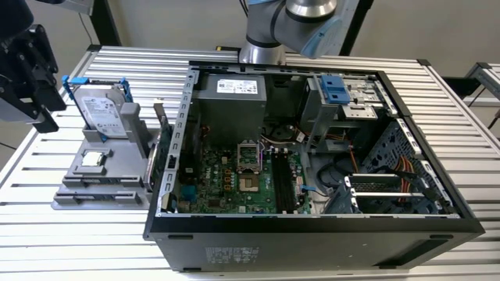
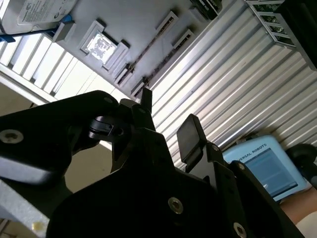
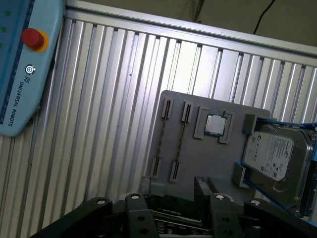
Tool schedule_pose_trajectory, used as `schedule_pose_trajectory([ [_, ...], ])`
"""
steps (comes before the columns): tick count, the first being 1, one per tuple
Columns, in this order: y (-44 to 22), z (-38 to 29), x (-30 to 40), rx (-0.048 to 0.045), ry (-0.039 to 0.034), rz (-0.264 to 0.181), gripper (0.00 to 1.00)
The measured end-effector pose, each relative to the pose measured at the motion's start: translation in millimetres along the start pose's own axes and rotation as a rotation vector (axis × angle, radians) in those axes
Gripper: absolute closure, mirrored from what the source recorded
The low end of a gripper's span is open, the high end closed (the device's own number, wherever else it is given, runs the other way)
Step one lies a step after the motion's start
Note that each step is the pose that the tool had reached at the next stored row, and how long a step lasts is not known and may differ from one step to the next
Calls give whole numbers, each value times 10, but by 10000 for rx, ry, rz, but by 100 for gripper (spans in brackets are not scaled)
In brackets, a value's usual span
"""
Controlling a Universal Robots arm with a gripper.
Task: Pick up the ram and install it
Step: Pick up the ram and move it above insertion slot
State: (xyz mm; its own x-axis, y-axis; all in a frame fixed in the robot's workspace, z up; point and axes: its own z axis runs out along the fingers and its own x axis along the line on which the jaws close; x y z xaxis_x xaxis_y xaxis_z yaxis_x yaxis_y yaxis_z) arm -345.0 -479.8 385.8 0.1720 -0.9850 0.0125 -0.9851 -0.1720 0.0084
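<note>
The ram (image 1: 163,140) is a thin stick standing on edge in a long, narrow slot at the grey holder's (image 1: 117,175) front. My gripper (image 1: 43,111) hangs at the exterior view's left, above and beside the holder and well apart from the ram. In both wrist views its fingers stand apart with nothing between them: gripper (image 2: 168,116), gripper (image 3: 172,186). The motherboard's black slots (image 1: 281,181) lie inside the case, right of the processor socket.
The holder also carries a silver hard drive (image 1: 103,111) in a blue frame and a small square processor chip (image 3: 215,124). A blue teach pendant (image 3: 25,64) lies on the ribbed metal table (image 1: 70,240). The arm's base (image 1: 262,47) stands behind the case.
</note>
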Motion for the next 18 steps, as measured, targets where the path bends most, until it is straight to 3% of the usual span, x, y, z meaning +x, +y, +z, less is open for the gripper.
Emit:
schedule_pose_trajectory([
  [18, -2, 122, -4, -20, 50, 759, 0],
])
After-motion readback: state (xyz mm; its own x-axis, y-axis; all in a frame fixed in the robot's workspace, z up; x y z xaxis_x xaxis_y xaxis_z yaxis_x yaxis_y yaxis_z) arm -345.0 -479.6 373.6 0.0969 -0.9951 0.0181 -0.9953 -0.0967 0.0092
